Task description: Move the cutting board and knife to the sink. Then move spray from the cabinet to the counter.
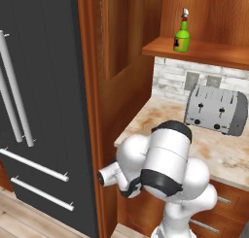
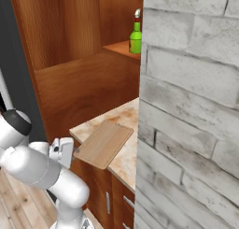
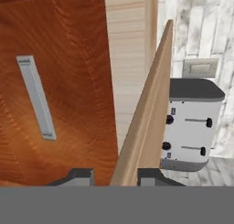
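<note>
gripper [image 3: 114, 176] open around near edge of cutting board [image 2: 103, 143], fingertips [image 3: 81, 176] either side of board's thin edge in hand view. board flat, overhanging front corner of counter [image 2: 122, 163]. spray [image 1: 182, 33] upright on cabinet [image 1: 204, 51] shelf above. toaster [image 1: 216, 109] on counter near wall.

No text can be read anywhere; the spray [image 1: 182, 37] bears a dark label above the toaster [image 1: 216, 110], unreadable
</note>
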Tool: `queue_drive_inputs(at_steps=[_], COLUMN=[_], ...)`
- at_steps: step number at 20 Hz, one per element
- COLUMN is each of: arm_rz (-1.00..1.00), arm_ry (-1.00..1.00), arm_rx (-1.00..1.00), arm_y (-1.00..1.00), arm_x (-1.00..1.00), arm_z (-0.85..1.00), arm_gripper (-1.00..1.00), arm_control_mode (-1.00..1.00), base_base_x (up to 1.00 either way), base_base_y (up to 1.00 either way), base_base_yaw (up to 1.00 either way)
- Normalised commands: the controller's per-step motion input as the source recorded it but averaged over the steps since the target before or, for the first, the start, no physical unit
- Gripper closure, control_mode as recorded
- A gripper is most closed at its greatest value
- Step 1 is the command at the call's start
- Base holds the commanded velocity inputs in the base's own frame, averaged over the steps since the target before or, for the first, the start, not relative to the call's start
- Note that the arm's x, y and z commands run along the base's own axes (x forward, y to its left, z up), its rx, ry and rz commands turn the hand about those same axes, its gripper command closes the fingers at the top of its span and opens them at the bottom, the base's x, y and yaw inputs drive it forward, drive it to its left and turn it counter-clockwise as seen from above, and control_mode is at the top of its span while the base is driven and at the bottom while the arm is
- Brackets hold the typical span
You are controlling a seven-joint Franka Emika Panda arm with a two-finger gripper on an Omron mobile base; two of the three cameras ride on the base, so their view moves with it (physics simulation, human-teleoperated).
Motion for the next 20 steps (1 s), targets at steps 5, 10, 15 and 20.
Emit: queue_drive_inputs(at_steps=[5, 10, 15, 20], arm_rz=[0.00, 0.00, 0.01, 0.08], arm_ry=[-0.01, -0.01, -0.21, -0.15], arm_rx=[0.00, 0.00, 0.00, 0.00], arm_y=[0.00, 0.00, 0.00, -0.01], arm_x=[0.00, 0.00, -0.29, -0.11], arm_z=[0.05, 0.03, 0.62, 0.97], arm_gripper=[1.00, 1.00, 1.00, 1.00], arm_control_mode=[-1.00, -1.00, -1.00, -1.00], base_base_x=[0.00, 0.00, 0.00, 0.00], base_base_y=[0.00, 0.00, 0.00, 0.00], base_base_yaw=[0.00, 0.00, 0.00, 0.00])
